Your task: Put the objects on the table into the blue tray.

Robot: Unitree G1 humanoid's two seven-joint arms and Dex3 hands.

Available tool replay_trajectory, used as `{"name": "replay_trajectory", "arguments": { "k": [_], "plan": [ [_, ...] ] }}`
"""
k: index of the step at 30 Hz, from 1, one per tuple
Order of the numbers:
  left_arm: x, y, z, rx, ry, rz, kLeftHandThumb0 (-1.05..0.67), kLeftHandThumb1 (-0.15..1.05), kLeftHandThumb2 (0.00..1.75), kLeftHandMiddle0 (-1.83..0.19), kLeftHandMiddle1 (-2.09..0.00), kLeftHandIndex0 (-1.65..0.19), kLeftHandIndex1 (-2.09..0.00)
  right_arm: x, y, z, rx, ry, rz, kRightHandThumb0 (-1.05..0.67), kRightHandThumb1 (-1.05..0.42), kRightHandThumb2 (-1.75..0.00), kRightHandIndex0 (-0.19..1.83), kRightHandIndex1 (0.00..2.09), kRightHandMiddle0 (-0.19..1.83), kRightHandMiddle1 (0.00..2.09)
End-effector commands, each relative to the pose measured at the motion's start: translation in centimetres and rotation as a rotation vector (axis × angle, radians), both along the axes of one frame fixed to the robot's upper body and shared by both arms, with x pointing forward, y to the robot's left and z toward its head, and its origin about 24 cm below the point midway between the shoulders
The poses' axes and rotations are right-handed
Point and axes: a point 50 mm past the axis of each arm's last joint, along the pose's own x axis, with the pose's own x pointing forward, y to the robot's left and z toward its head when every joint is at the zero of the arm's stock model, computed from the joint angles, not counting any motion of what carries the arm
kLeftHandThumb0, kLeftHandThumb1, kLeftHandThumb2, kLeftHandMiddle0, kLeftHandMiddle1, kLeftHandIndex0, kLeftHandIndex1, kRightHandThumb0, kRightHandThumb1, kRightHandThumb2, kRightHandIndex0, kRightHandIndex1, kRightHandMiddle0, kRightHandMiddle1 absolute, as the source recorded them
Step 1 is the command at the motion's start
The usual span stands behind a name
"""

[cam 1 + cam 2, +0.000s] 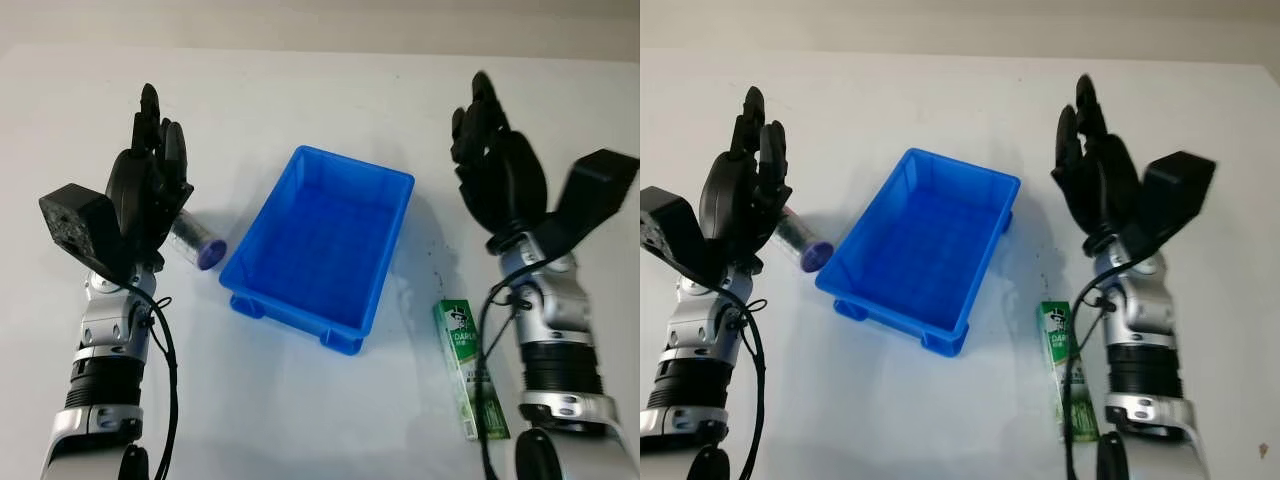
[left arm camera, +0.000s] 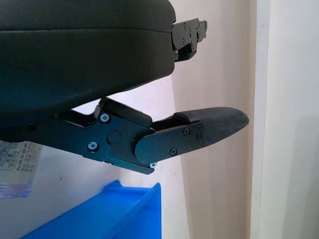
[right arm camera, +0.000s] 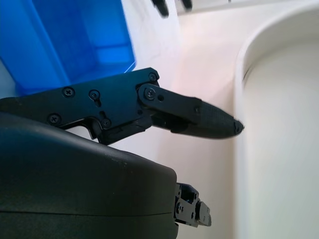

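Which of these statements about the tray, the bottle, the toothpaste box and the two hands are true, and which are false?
1. The tray has nothing in it. True.
2. The bottle lies inside the tray. False: it lies on the table, beside the tray, next to the left hand.
3. The toothpaste box lies on the table on the right arm's side of the tray. True.
4. The right hand holds the toothpaste box. False: it is open and raised above the table, holding nothing.
5. The left hand grips the tray's rim. False: it is open, apart from the tray.
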Motion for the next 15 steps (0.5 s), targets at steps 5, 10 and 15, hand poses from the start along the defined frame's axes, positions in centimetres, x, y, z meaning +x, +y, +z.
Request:
{"name": "replay_trajectory", "arguments": {
  "k": [5,10,15],
  "plan": [
    [0.3,0.0,0.5,-0.007,-0.014,-0.015,-0.76,1.05,0.64,0.19,0.00,0.19,0.00,-3.1,-1.9,2.7,-0.241,-0.125,0.000,-0.63,-1.05,-0.33,0.22,0.21,0.06,0.44],
    [0.3,0.2,0.6,0.006,-0.015,-0.009,-0.76,1.05,0.64,0.19,0.00,0.19,0.00,-5.2,-2.6,4.6,-0.626,-0.175,-0.024,-0.49,-0.95,-0.07,0.34,0.26,0.11,0.64],
    [0.1,0.8,0.6,-0.002,-0.010,-0.001,-0.75,1.05,0.63,0.19,0.00,0.19,0.00,-7.2,-1.9,6.7,-1.097,-0.306,-0.049,-0.35,-0.77,-0.04,0.55,0.14,0.54,0.15]
  ]
}}
